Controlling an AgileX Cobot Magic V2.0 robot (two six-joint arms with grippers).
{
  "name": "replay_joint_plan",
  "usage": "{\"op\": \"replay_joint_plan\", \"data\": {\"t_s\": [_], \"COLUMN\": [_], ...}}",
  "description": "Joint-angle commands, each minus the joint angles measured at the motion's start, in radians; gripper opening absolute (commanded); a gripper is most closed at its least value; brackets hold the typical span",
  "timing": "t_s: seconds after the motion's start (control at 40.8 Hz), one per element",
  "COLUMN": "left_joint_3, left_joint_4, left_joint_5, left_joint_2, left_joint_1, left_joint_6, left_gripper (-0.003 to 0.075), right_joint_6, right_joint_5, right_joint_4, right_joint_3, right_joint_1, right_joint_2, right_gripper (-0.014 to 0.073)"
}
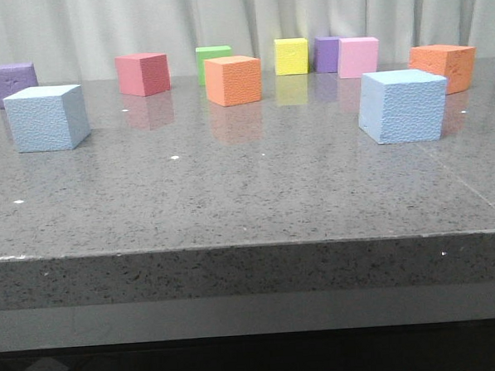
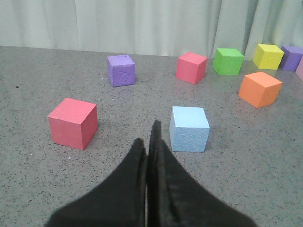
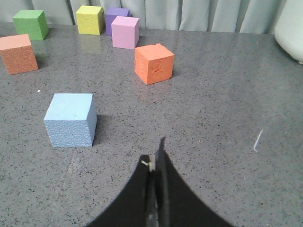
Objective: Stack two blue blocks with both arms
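Grey table (image 1: 232,203) bearing coloured cubes (image 1: 233,80)

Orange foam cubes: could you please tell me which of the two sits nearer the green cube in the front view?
The central orange foam cube, overlapping the green foam cube; the other orange foam cube stands far right.

Two blue blocks (image 1: 47,118) (image 1: 403,105), upright, well apart

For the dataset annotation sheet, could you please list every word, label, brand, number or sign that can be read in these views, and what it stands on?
None: no readable text in any view.
Left blue block, right blue block: pebbled faces, no print.
Orange cube: embossed mark on its face, not legible as a letter or sign.
Purple cube: faint dents only.
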Motion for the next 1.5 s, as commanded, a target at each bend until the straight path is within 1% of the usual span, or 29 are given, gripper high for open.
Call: {"op": "replay_joint_plan", "data": {"t_s": [0.0,0.025,0.074,0.123,0.172,0.221,0.27,0.319,0.368,0.466,0.981,1.03,1.079,1.202,1.349,1.472], "left_joint_3": [-0.026,-0.026,-0.026,-0.026,-0.026,-0.026,-0.026,-0.026,-0.026,-0.026,-0.026,-0.026,-0.026,-0.026,-0.026,-0.026], "left_joint_4": [-0.002,-0.002,-0.001,0.002,0.002,0.003,0.003,-0.001,-0.002,-0.002,-0.002,-0.002,-0.002,-0.002,-0.002,-0.002], "left_joint_5": [-0.094,-0.097,-0.105,-0.112,-0.12,-0.12,-0.12,-0.12,-0.12,-0.12,-0.12,-0.12,-0.12,-0.12,-0.12,-0.12], "left_joint_2": [0.013,0.013,0.013,0.013,0.013,0.013,0.013,0.013,0.013,0.013,0.013,0.013,0.013,0.013,0.013,0.013], "left_joint_1": [0.002,0.002,0.002,0.002,0.002,0.002,0.002,0.002,0.002,0.002,0.002,0.002,0.002,0.002,0.002,0.002], "left_joint_6": [-0.002,-0.002,-0.002,-0.002,-0.002,-0.002,-0.002,-0.002,-0.002,-0.002,-0.002,-0.002,-0.002,-0.002,-0.002,-0.002], "left_gripper": [-0.0002,0.0015,0.0079,0.0169,0.0288,0.0393,0.049,0.0535,0.0538,0.0517,0.0385,0.0373,0.0363,0.0344,0.0344,0.0344], "right_joint_6": [-0.003,-0.003,-0.003,-0.003,-0.003,-0.003,-0.003,-0.003,-0.003,-0.003,-0.003,-0.003,-0.003,-0.003,-0.032,-0.142], "right_joint_5": [-0.068,-0.068,-0.067,-0.065,-0.065,-0.064,-0.064,-0.064,-0.064,-0.065,-0.065,-0.058,-0.048,0.01,0.154,0.245], "right_joint_4": [-0.011,-0.011,-0.011,-0.011,-0.011,-0.011,-0.011,-0.011,-0.011,-0.011,-0.011,-0.011,-0.011,0.011,0.075,0.188], "right_joint_3": [-0.035,-0.035,-0.035,-0.035,-0.035,-0.035,-0.035,-0.035,-0.035,-0.035,-0.036,-0.038,-0.042,-0.089,-0.207,-0.304], "right_joint_1": [-0.008,-0.008,-0.008,-0.008,-0.008,-0.008,-0.008,-0.008,-0.008,-0.008,-0.008,-0.008,-0.008,-0.008,0.002,0.026], "right_joint_2": [0.012,0.012,0.012,0.012,0.012,0.012,0.012,0.012,0.012,0.012,0.012,0.012,0.013,0.044,0.137,0.242], "right_gripper": [-0.001,0.0043,0.0148,0.0251,0.035,0.0413,0.0447,0.0454,0.0454,0.0454,0.0455,0.0463,0.0495,0.0601,0.0608,0.0608]}}
